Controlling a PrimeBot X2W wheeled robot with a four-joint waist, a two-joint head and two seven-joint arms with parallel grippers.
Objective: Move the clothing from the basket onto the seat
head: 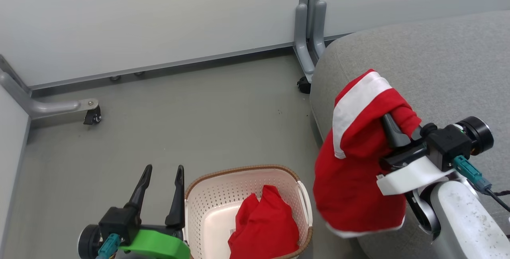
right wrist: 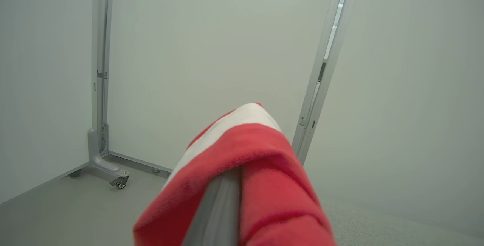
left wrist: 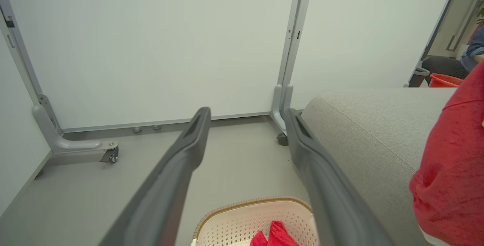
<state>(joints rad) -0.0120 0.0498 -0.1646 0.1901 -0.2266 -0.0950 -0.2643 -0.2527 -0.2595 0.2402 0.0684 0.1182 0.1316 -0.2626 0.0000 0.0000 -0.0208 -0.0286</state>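
My left claw (head: 164, 171) is wide open and holds nothing, just beside the small cream plastic basket (head: 215, 199) with holes and a brown rim. One bright red soft garment (head: 265, 223) lies in it. My right claw (head: 392, 129) is pinched shut on another red garment with a white stripe (head: 358, 159), hanging by the edge of the big light grey cloth sofa seat (head: 438, 63). I think I should carry it well over the seat before letting go, or it may slide to the floor (head: 199, 111).
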